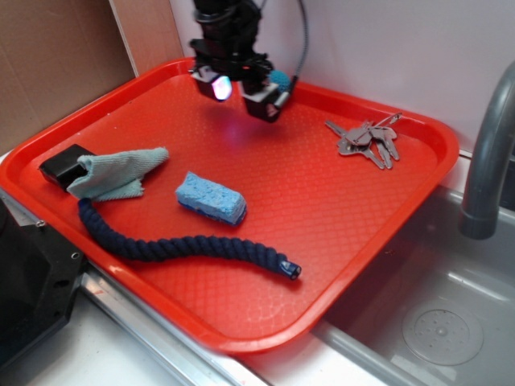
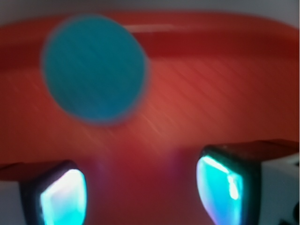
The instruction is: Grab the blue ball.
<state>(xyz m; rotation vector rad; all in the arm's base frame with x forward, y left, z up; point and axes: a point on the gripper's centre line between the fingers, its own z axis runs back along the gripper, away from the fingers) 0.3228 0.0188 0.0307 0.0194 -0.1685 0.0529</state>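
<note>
Blue ball (image 2: 93,69) — mostly hidden outside, blurred but whole at the wrist — beyond wide-apart, empty fingers (image 2: 63,199).

Even, soft light overall; the wrist view is heavily blurred, with the tool (image 2: 140,192) pads glowing cyan.

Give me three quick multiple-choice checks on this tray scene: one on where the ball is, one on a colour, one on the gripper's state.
1. Where is the blue ball?
A. by the tray's far rim
B. on the sponge
C. in the sink

2. What colour is the rope?
A. yellow
B. dark navy
C. white

3. The gripper is:
A. shut on the ball
B. shut on the keys
C. open, holding nothing

Answers: 1 A, the ball sits just before the tray rim; 2 B, plainly navy; 3 C, the wrist view shows its fingers apart and the ball beyond them.
</note>
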